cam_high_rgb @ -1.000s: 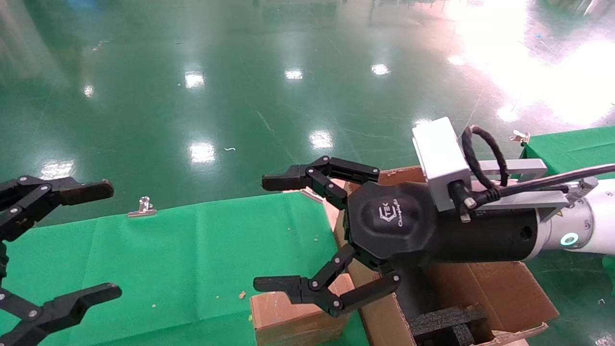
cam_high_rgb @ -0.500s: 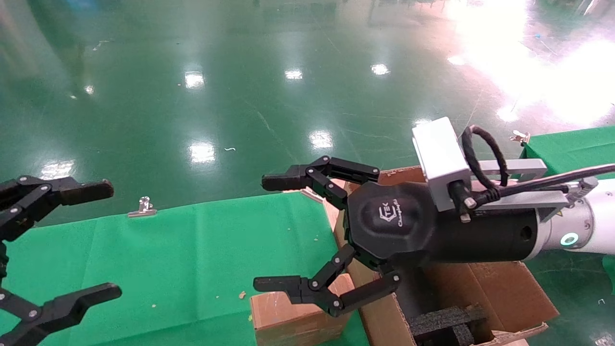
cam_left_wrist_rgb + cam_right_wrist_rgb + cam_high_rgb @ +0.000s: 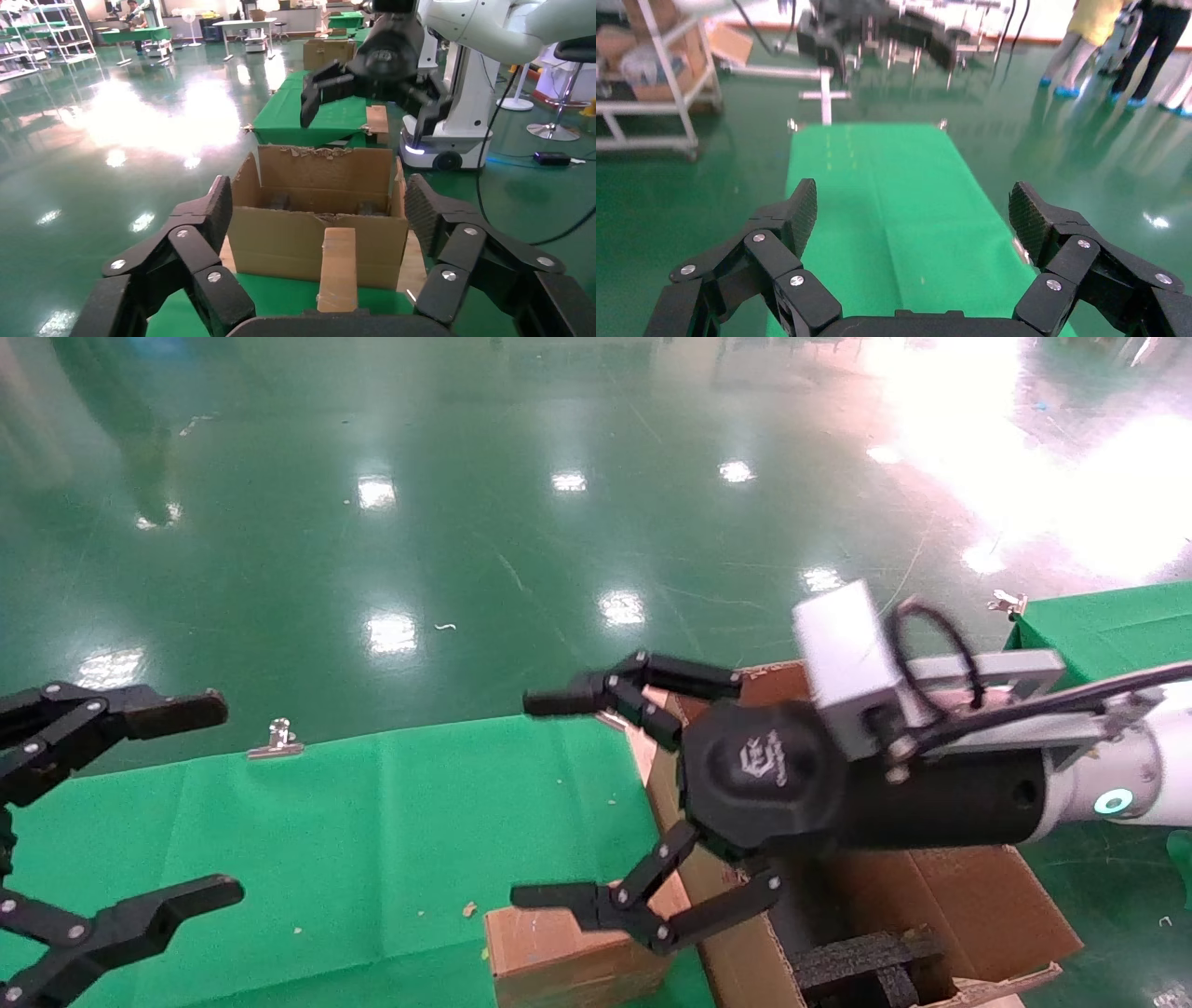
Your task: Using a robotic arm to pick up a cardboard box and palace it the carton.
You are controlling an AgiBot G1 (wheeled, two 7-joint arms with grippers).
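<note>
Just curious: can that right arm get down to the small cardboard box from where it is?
Probably yes. The right gripper hangs open above the cardboard box, nothing between them; the carton stands beside.

Strong overhead lighting is being reflected as scattered white spots on the glossy green floor (image 3: pixel 391 542), and a large washed-out glare patch is being shown at upper right. The robotic arm (image 3: pixel 931 775) is being rendered with slight motion blur. In the right wrist view, distant racks and people are being rendered soft.
</note>
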